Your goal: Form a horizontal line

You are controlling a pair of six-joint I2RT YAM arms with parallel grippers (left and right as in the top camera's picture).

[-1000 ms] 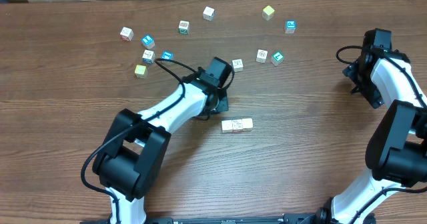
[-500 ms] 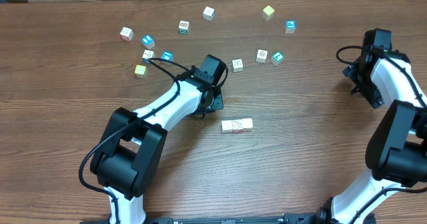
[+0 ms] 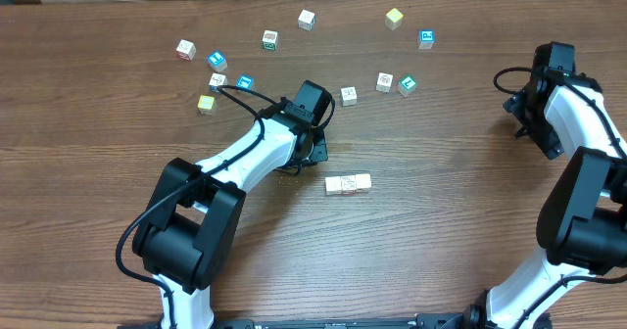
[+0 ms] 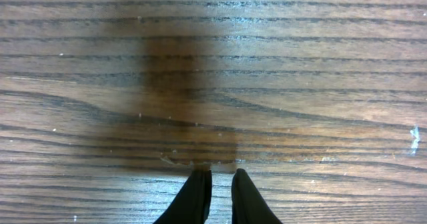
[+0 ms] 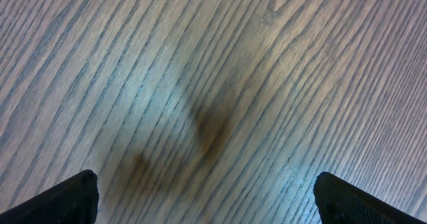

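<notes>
Left hand (image 4: 217, 175) nearly pressed together, empty; right hand (image 5: 203, 179) spread; one short row of cubes (image 3: 348, 183) just beside the left hand; twelve loose cubes (image 3: 348, 95) beyond.

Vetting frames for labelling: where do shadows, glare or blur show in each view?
Left wrist: a soft dark shadow lies on the brown wooden table ahead of the black fingers. Right wrist: blurry shadow mid-frame, pale sheen on the grain. Overhead: evenly lit, sharp, no glare.

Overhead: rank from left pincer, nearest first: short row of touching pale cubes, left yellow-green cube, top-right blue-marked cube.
1. Short row of touching pale cubes, lower right of left pincer.
2. Left yellow-green cube, upper left.
3. Top-right blue-marked cube, far right.
</notes>
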